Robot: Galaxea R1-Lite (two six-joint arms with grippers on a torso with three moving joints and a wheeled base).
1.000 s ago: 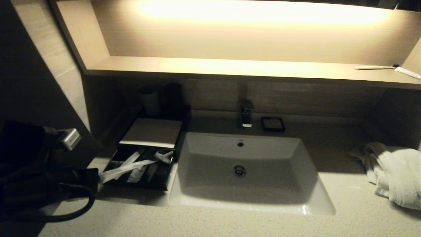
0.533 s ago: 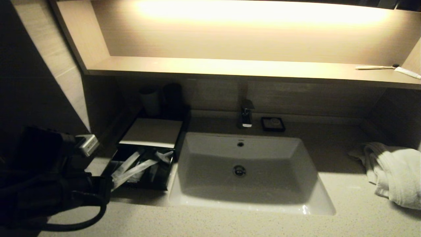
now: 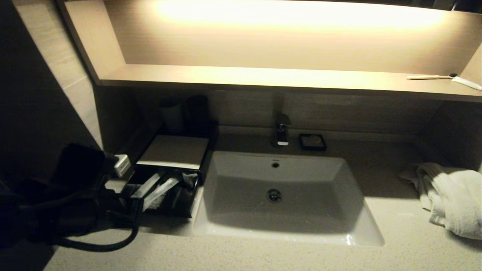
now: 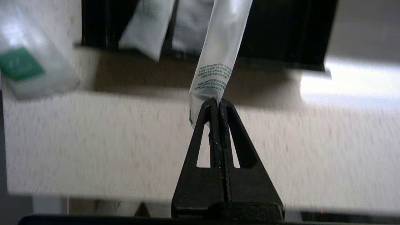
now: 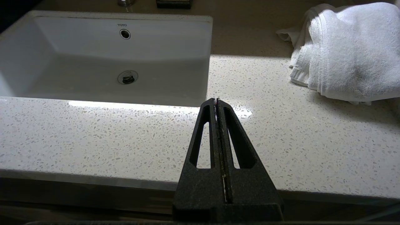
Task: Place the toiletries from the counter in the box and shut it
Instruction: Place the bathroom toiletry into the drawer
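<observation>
Sachet (image 4: 218, 53) top cut off at frame edge; blurred green-labelled packet (image 4: 28, 72), perhaps soap

White sink (image 3: 280, 195), chrome faucet (image 3: 281, 130) behind — folded towel (image 3: 450, 197), lit shelf (image 3: 263, 77).

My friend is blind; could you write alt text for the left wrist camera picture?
The left tool is shut on the end of a white sachet that reaches into an open black box on a speckled counter. Another green-labelled packet lies beside the box.
</observation>
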